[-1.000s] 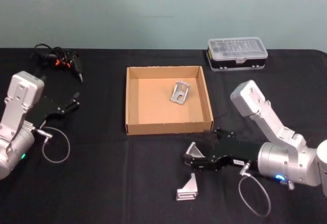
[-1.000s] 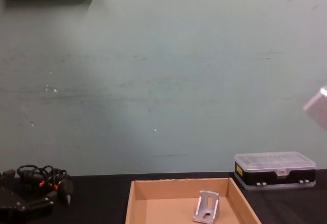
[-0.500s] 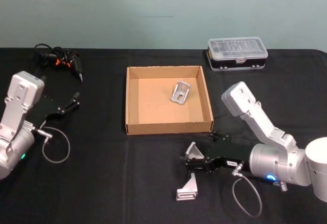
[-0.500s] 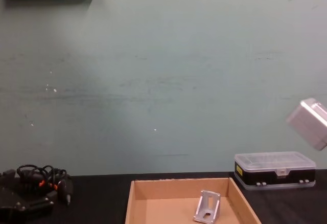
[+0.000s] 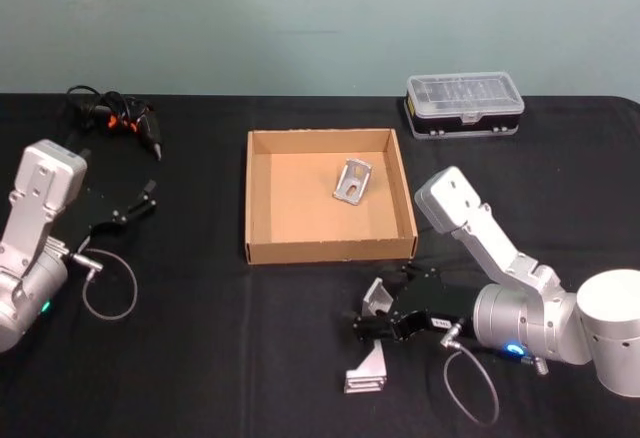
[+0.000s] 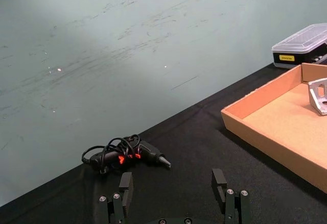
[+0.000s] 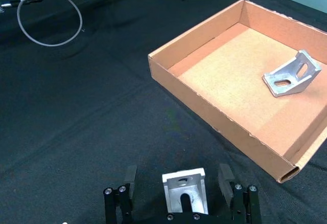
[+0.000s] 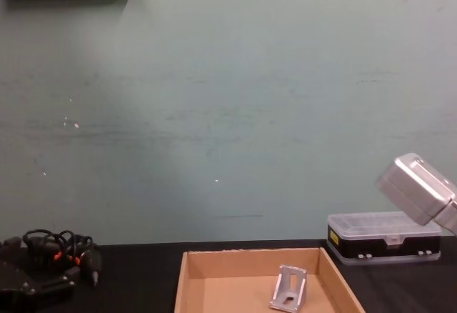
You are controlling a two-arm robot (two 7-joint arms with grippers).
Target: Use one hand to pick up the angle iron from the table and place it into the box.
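Observation:
On the black table (image 5: pixel 200 358), an angle iron (image 5: pixel 376 296) (image 7: pixel 184 192) stands upright just in front of the tan box (image 5: pixel 330 250) (image 7: pixel 214 119) (image 8: pixel 183 284). My right gripper (image 5: pixel 388 310) (image 7: pixel 178 175) is open, with one finger on either side of this angle iron and small gaps to both. Another angle iron (image 5: pixel 352 180) (image 7: pixel 291 75) (image 8: pixel 289 289) lies inside the box. A further one (image 5: pixel 368 368) rests on the table nearer to me. My left gripper (image 5: pixel 140 201) (image 6: pixel 172 183) is parked open at the far left.
A clear-lidded black organizer case (image 5: pixel 464 104) (image 8: pixel 384 238) sits at the back right. A black tool with coiled cable (image 5: pixel 115 120) (image 6: pixel 125 155) lies at the back left. Cable loops (image 5: pixel 110 283) hang from both wrists. My right arm's elbow (image 8: pixel 418 188) rises beside the box.
My right arm's elbow has swung left toward the box, and its gripper has settled slightly lower and nearer around the angle iron. The left arm has not moved.

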